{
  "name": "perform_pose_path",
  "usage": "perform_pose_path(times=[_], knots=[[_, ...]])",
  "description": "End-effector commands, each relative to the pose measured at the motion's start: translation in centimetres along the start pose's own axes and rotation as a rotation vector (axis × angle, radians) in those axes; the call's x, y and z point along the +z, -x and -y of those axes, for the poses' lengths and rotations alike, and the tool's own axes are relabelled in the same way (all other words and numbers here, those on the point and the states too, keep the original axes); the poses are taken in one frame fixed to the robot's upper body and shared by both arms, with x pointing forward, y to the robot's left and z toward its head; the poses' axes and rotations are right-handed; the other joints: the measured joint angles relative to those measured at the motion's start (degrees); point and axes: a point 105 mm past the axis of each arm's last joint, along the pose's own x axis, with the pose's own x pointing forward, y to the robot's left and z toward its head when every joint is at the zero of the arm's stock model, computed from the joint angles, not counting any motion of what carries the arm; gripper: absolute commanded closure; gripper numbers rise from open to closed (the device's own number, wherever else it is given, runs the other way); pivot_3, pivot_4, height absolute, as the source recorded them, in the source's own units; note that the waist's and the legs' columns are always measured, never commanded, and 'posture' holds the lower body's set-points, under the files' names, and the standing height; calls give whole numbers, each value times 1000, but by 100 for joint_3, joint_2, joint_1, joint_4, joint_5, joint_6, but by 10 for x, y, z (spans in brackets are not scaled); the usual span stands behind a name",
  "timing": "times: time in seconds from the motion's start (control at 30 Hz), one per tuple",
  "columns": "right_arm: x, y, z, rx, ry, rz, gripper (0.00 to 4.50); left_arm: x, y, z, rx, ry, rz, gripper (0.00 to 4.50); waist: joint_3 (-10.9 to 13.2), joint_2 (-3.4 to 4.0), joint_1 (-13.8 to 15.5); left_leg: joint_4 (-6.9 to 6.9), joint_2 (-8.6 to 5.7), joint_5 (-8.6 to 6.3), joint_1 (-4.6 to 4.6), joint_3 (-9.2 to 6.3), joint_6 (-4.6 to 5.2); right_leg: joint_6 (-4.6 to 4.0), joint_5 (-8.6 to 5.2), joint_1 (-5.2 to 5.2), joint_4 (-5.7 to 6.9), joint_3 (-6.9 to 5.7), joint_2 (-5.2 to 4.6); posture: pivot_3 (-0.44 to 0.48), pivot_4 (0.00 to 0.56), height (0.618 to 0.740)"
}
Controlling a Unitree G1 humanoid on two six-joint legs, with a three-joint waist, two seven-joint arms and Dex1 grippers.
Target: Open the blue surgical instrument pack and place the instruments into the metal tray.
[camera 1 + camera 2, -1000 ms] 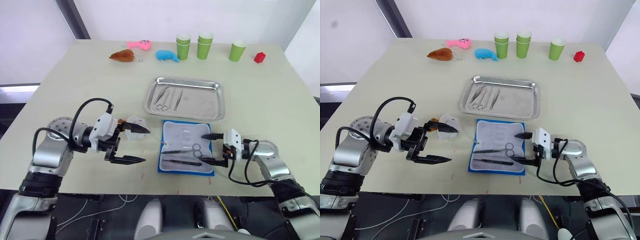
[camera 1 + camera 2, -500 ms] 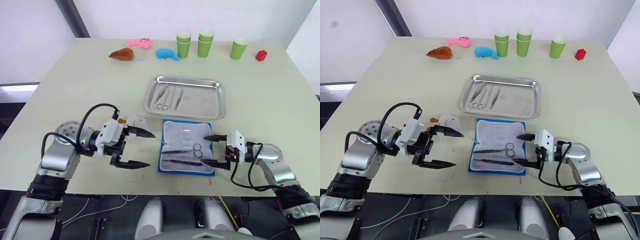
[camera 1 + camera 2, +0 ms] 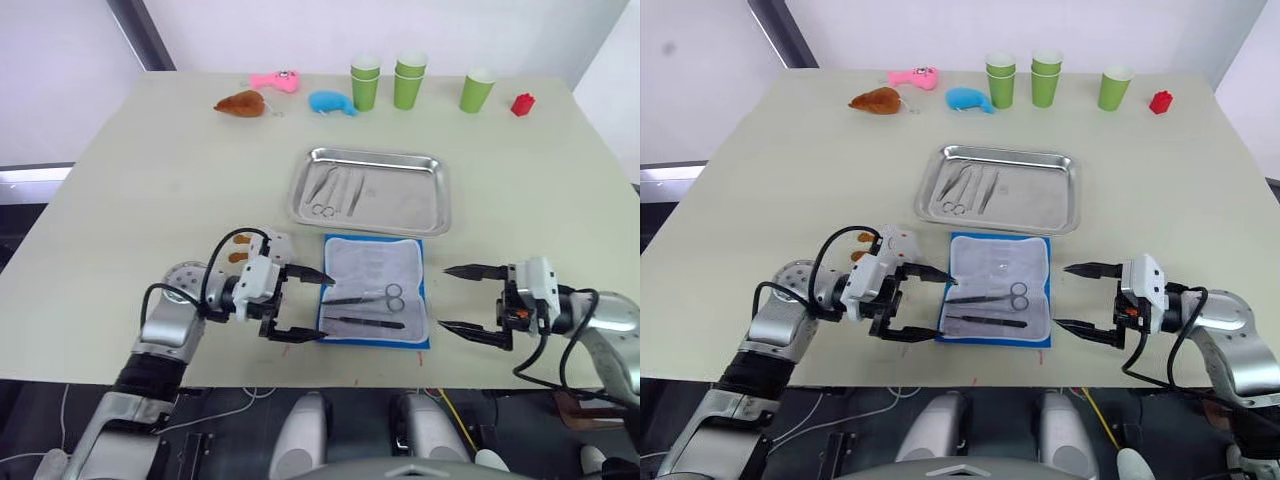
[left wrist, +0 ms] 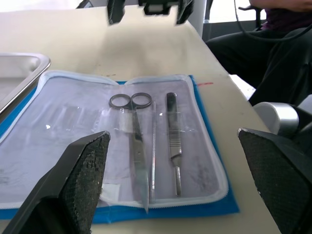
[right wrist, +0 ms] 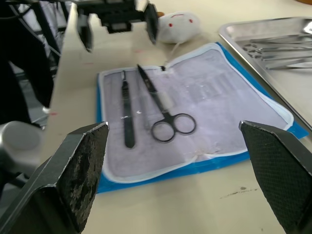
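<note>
Pack (image 3: 375, 290) lies unfolded just below tray (image 3: 438, 200); scissors (image 3: 370, 296) exposed for picking; left gripper (image 3: 300, 307) at its edge, right gripper (image 3: 470, 298) beside — both jaws spread, empty.

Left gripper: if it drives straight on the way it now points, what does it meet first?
The left gripper, open, points at the near edge of the open blue fabric instrument pack. It would likely meet that edge first, then the steel scissors lying inside.
</note>
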Motion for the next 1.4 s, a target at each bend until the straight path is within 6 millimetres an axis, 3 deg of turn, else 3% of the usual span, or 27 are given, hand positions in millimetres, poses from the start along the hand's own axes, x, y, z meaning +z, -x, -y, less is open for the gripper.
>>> perform_pose_path(times=[0.03, 0.37, 0.53, 0.87, 1.13, 1.4], knots=[[25, 9, -3, 3, 55, 19, 0, -3, -8, -3, -4, -26, -2, 40, 0, -3, -3, 4, 1, 0, -2, -3, 0, 0, 1, 1, 0, -2, 1, 0, 150, 739], [48, 18, -13, 15, 60, 10, 0, -15, -23, -4, -53, -21, -20, 40, 1, -6, 2, 13, 0, 0, -7, -5, 0, 0, 3, 1, 4, -2, 2, 0, 150, 739], [56, 18, -17, 22, 61, 8, 0, -21, -25, -15, -57, -28, -57, 40, 1, -6, 7, 20, -2, 0, -10, -8, 1, 2, 4, 1, 6, -4, 2, 0, 150, 739], [73, 23, -19, 24, 70, 23, 0, -35, -24, -7, -141, -1, -101, 40, 0, -7, -5, 22, -2, 0, -12, -9, 1, 4, 7, 1, 6, -4, 2, 0, 150, 739], [84, 39, -15, 14, 66, 21, 0, -41, -27, -3, -158, 13, -110, 40, -2, -5, -2, 22, -2, 0, 5, -8, 1, 4, 7, 16, 7, -3, 2, 0, 150, 739], [79, 29, -11, 25, 59, 26, 0, -47, -32, -1, -158, 29, -130, 40, -4, -5, -3, 23, -3, 0, 31, -7, 2, 5, 7, 46, 5, -1, 1, 0, 150, 739]])
